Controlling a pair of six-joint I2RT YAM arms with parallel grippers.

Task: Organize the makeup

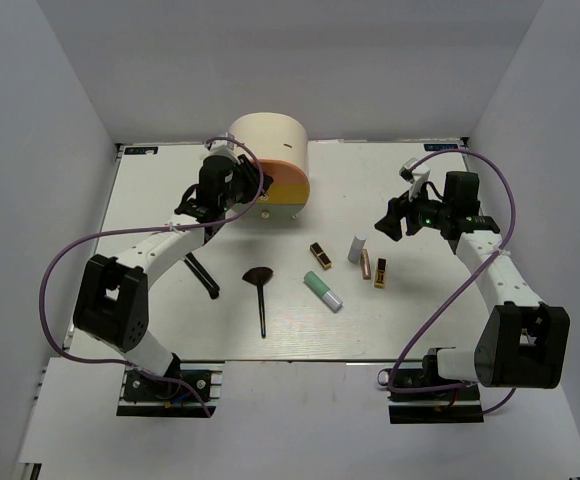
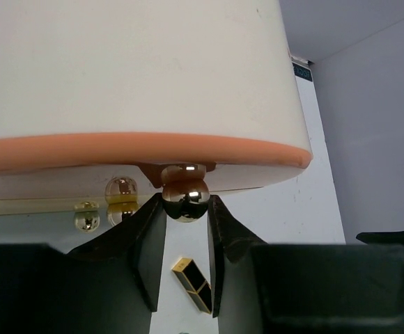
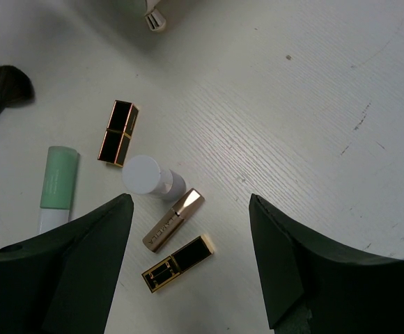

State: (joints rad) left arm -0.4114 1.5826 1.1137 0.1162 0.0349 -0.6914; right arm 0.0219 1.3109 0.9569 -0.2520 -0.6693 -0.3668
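Note:
My left gripper (image 1: 250, 200) (image 2: 186, 209) is shut on the gold ball knob (image 2: 185, 197) of the orange drawer (image 2: 139, 148) of the round cream box (image 1: 268, 150). My right gripper (image 1: 395, 222) (image 3: 189, 203) is open and empty above a cluster: white bottle (image 1: 356, 248) (image 3: 150, 176), rose-gold tube (image 1: 366, 264) (image 3: 173, 220), and a black-and-gold lipstick (image 1: 380, 272) (image 3: 177, 264). The other lipstick (image 1: 319, 255) (image 3: 117, 133) (image 2: 191, 284), mint-green tube (image 1: 322, 290) (image 3: 58, 186), fan brush (image 1: 261, 290) (image 3: 10, 87) and stick brush (image 1: 202, 275) lie on the table.
The white table (image 1: 450, 330) sits between grey walls on three sides. The cream box stands at the back centre, with further gold knobs (image 2: 120, 189) below the orange drawer. Purple cables loop off both arms.

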